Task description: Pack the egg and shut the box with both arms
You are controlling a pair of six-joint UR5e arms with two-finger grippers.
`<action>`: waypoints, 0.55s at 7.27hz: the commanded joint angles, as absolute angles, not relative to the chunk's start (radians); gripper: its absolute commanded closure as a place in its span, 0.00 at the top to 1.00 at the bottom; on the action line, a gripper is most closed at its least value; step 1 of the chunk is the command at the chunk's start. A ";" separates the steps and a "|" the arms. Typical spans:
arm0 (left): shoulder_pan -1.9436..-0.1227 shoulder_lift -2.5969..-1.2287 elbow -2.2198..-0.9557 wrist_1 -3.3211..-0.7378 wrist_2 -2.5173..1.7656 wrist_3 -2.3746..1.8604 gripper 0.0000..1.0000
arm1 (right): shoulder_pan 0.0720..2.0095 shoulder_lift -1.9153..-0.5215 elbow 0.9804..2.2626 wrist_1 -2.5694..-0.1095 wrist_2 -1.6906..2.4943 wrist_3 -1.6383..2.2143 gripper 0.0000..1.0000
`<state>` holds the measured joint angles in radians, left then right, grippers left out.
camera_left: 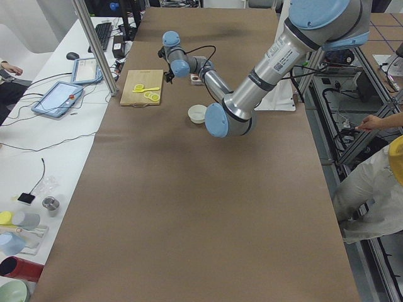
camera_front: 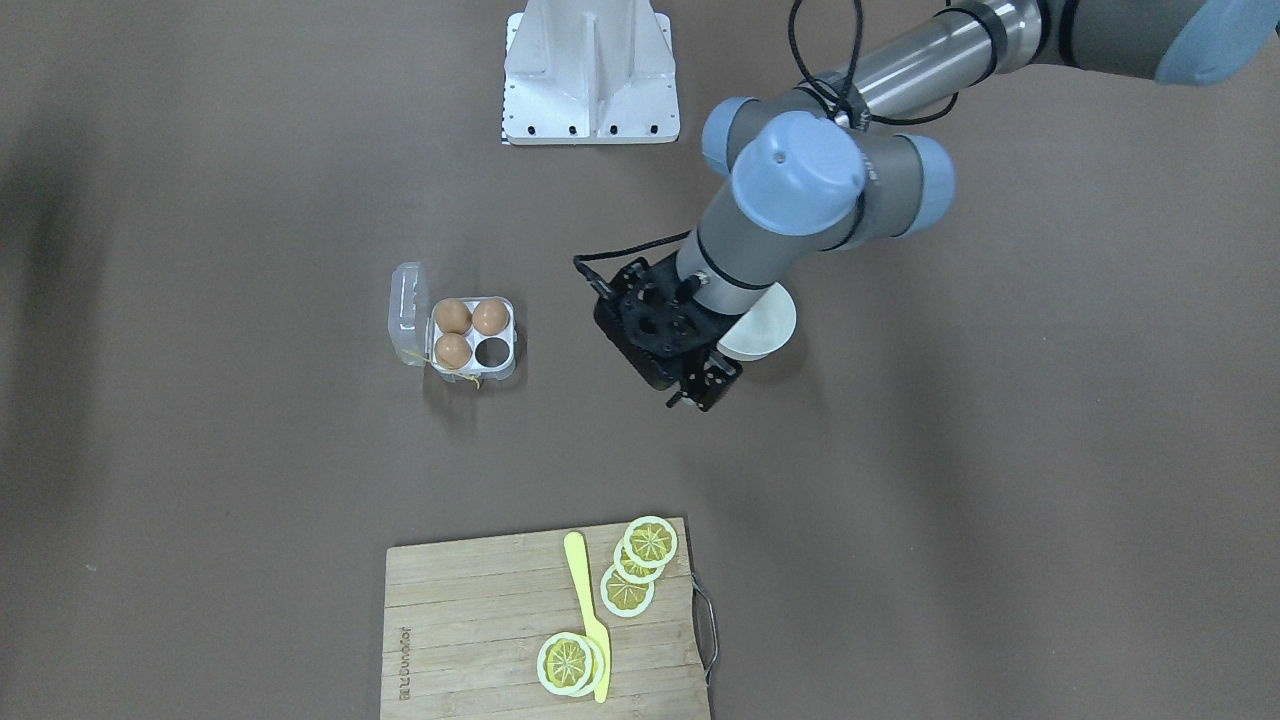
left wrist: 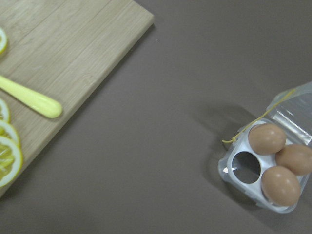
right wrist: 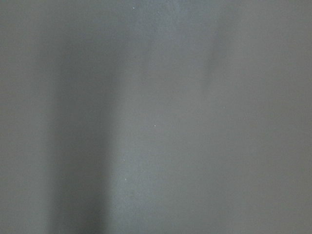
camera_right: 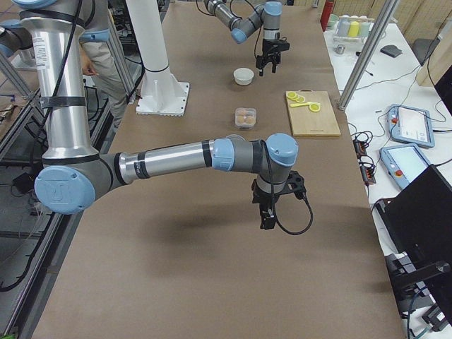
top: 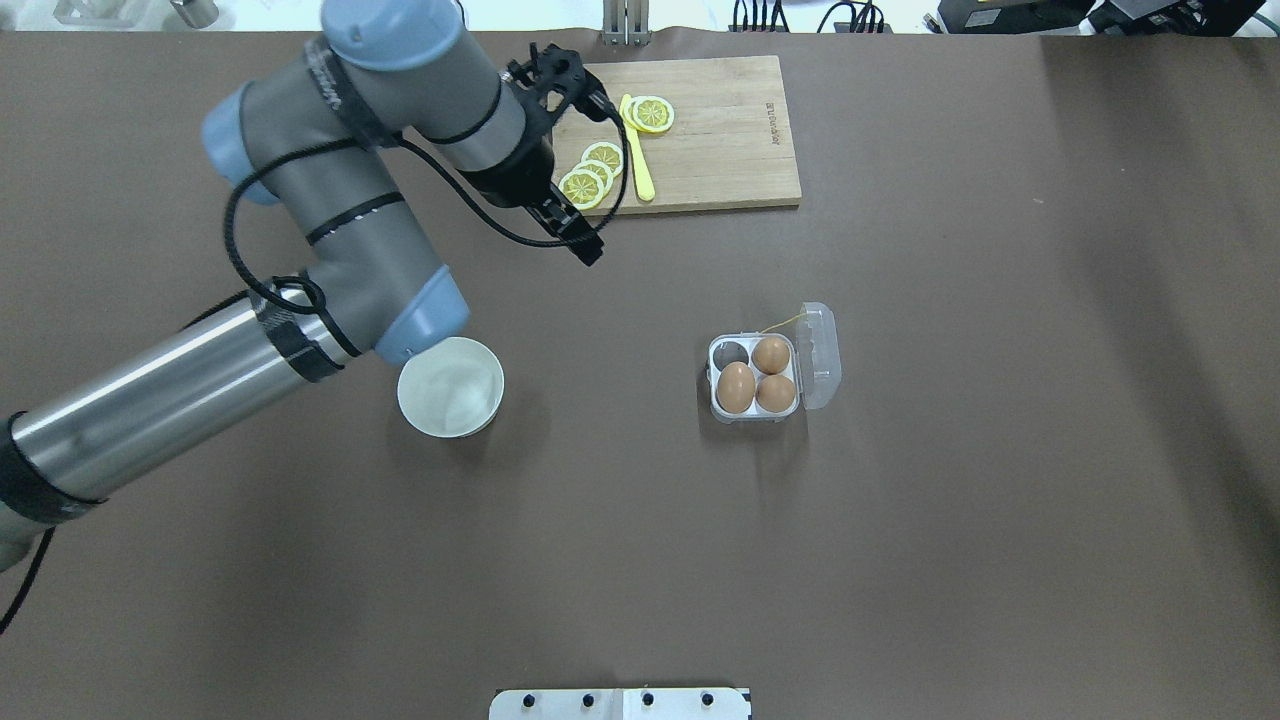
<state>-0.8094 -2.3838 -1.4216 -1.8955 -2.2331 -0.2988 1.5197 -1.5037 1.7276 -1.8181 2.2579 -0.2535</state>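
Note:
The box (camera_front: 506, 368) stands on the table with its clear lid (camera_front: 408, 312) swung open. Three alike brown eggs (camera_front: 452, 316) fill three cells, and I cannot tell them apart. One cell (camera_front: 492, 350) is empty. The box also shows in the overhead view (top: 755, 416) and the left wrist view (left wrist: 226, 170). My left gripper (camera_front: 690, 372) hangs above the table between the box and the white bowl (camera_front: 768, 325); it is wide open. My right gripper (camera_right: 270, 215) shows only in the exterior right view, over bare table, and I cannot tell its state.
The bowl (top: 450, 387) looks empty. A wooden cutting board (camera_front: 480, 620) holds lemon slices (camera_front: 627, 592) and a yellow knife (camera_front: 585, 610) at the operators' side. The white metal stand (camera_front: 590, 70) is at the robot's side.

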 commanded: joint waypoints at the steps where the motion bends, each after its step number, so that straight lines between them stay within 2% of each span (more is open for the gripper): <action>1: -0.958 -2.324 -1.442 -1.873 -2.293 -0.270 0.97 | 1.490 -1.500 1.726 -1.793 2.272 -0.247 1.00; 4: -1.232 -2.252 -1.442 -1.754 -2.394 -0.265 0.97 | 1.473 -1.497 1.736 -1.795 2.295 -0.249 1.00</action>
